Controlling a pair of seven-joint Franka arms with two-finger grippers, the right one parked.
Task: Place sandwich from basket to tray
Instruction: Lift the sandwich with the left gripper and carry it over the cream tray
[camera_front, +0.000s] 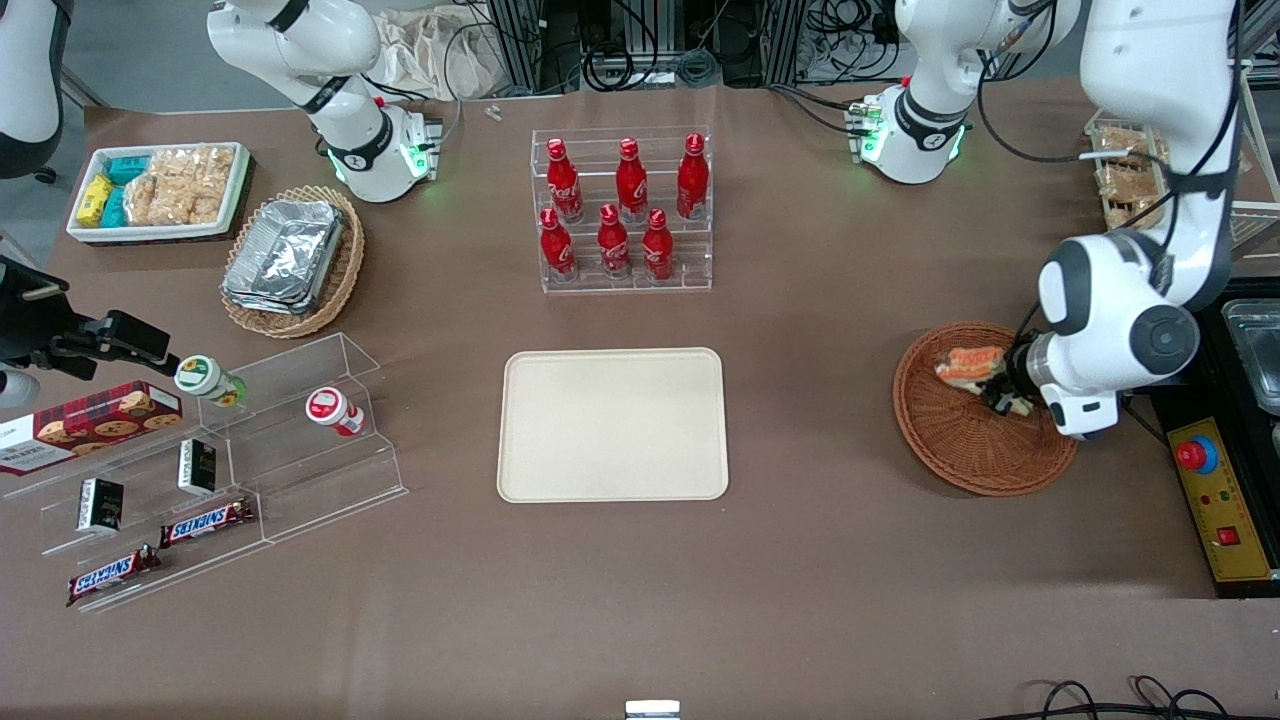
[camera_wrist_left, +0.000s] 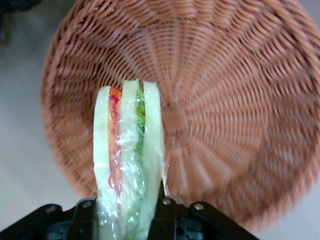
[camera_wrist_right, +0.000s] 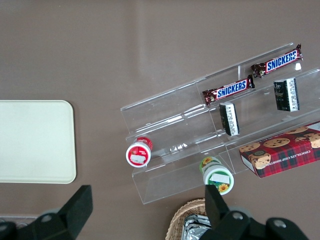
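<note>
1 sandwich (camera_wrist_left: 129, 165) clamped in end effector (camera_wrist_left: 129, 220) above basket (camera_wrist_left: 240, 100), wrist and front views.

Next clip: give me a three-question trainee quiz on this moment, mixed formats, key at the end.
1. True or false: the sandwich is already lying on the tray.
2. Multiple choice: the gripper is
A. over the basket, shut on the sandwich
B. open above the tray
C. beside the red bottles, holding nothing
3. Fill in: the rack of red bottles stands ______ from the front camera than the tray.

Key
1. False. The tray is bare; the sandwich sits between the jaws, over the basket.
2. A
3. farther
</note>
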